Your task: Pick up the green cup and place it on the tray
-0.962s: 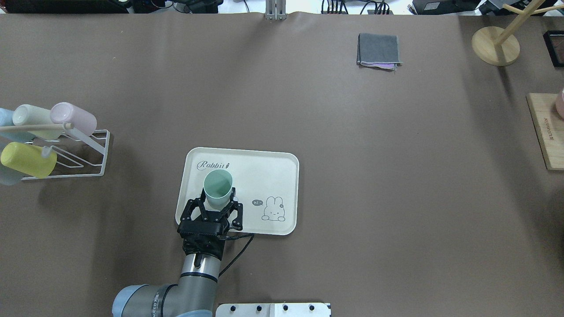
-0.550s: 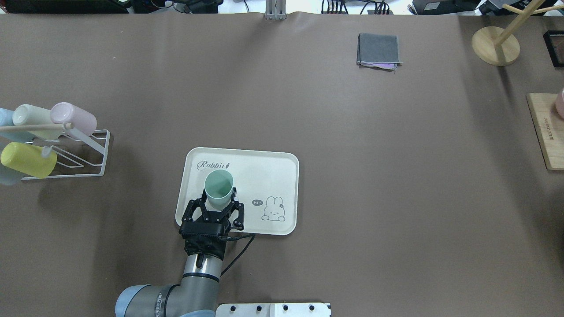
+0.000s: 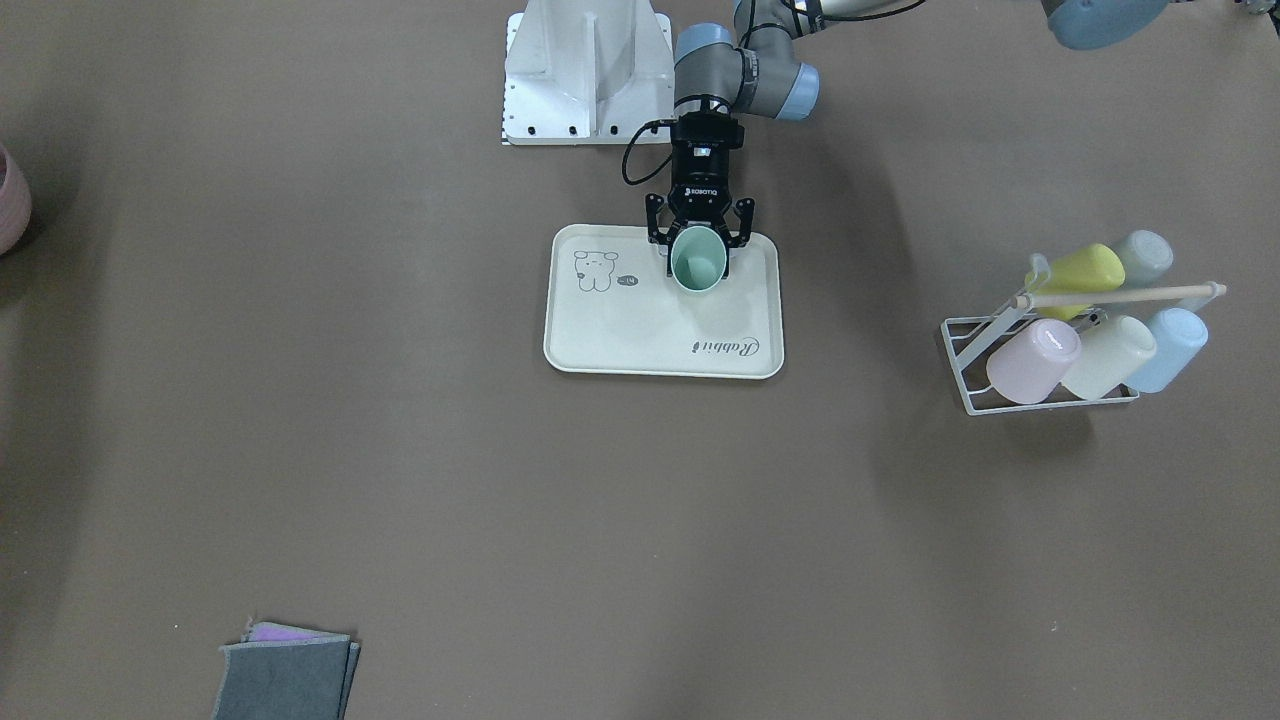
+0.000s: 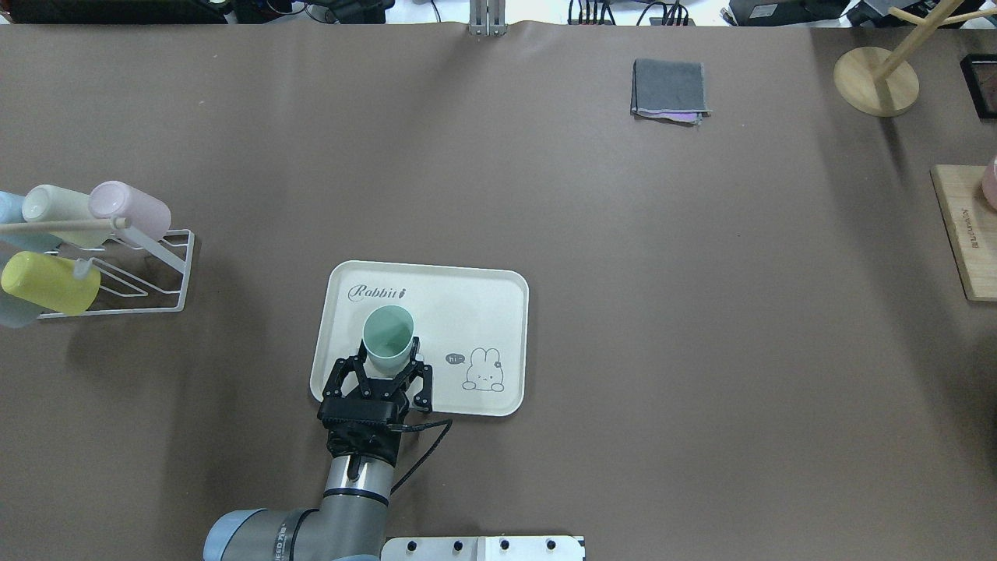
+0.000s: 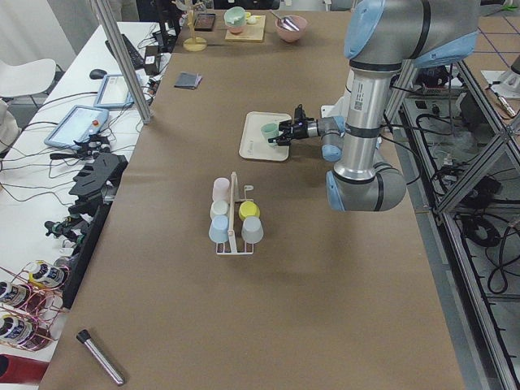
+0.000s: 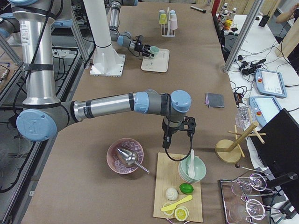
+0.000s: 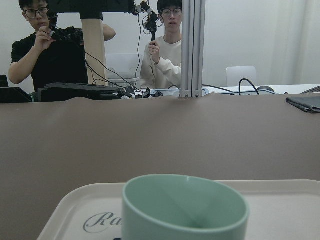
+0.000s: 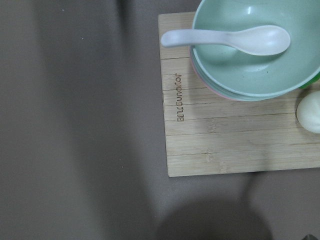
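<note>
The green cup (image 4: pixel 388 331) is held tilted, its mouth leaning away from me, over the near-left part of the cream tray (image 4: pixel 467 312), just below its "Rabbit" script. My left gripper (image 4: pixel 389 356) comes in from the robot's side, its two fingers on either side of the cup's lower body, shut on it. The front-facing view shows the cup (image 3: pixel 698 262) between the fingers over the tray (image 3: pixel 640 330). In the left wrist view the cup's rim (image 7: pixel 185 210) fills the bottom, with the tray (image 7: pixel 280 200) around it. My right gripper (image 6: pixel 187 127) hovers far off over a wooden board; it is open.
A white wire rack (image 4: pixel 117 261) with several pastel cups stands left of the tray. A folded grey cloth (image 4: pixel 670 89) lies far back right. A wooden stand (image 4: pixel 876 82) and a wooden board (image 4: pixel 962 234) with bowls sit at the right edge.
My left gripper and the green cup have shifted together a little toward the robot over the tray. The grip has not changed.
</note>
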Robot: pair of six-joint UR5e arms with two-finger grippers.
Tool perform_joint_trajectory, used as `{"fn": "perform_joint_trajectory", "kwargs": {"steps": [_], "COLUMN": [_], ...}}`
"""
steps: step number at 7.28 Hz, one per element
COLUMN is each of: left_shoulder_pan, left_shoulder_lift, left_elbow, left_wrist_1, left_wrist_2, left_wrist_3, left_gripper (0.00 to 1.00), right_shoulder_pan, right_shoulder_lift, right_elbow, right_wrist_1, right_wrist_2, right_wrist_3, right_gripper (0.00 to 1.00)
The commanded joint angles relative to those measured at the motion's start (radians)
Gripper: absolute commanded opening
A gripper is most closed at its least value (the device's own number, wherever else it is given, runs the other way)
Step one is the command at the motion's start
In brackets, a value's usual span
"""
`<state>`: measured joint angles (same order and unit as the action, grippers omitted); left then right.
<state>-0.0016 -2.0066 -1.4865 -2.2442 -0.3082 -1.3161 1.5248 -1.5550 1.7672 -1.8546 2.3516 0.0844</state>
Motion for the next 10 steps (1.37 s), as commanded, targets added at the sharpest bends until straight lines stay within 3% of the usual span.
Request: {"fn": "perform_joint_trajectory", "kwargs": {"steps": [1,3,6,7,8,9,10], "left_shoulder_pan": [0.011,0.014,0.018,0.02,0.023,0.026,0.026], "left_shoulder_lift": [0.0,-0.003,-0.001,-0.001,-0.001,-0.001,-0.001], "left_elbow": [0.002,0.0,-0.003,-0.003,-0.003,-0.003,-0.003], "left_wrist_1": [-0.002,-0.002,-0.021,-0.021,-0.021,-0.021,-0.021], "left_wrist_2": [0.0,0.0,0.0,0.0,0.0,0.0,-0.002], "left_wrist_3": [0.0,0.0,0.0,0.002,0.002,0.002,0.002], "left_gripper": [0.31,0.36,0.49,0.58,0.58,0.67,0.67], "right_shoulder_pan": [0.0,0.0,0.0,0.0,0.0,0.0,0.0], "right_shoulder_lift": [0.0,0.001,0.001,0.001,0.001,0.001,0.001], "right_elbow": [0.0,0.0,0.0,0.0,0.0,0.0,0.0], "right_wrist_1": [0.0,0.0,0.0,0.0,0.0,0.0,0.0], "right_wrist_2": [0.0,0.0,-0.002,-0.002,-0.002,-0.002,-0.002], "right_wrist_3": [0.0,0.0,0.0,0.0,0.0,0.0,0.0], "right_gripper": [1.0,1.0,1.0,1.0,1.0,1.0,1.0]}}
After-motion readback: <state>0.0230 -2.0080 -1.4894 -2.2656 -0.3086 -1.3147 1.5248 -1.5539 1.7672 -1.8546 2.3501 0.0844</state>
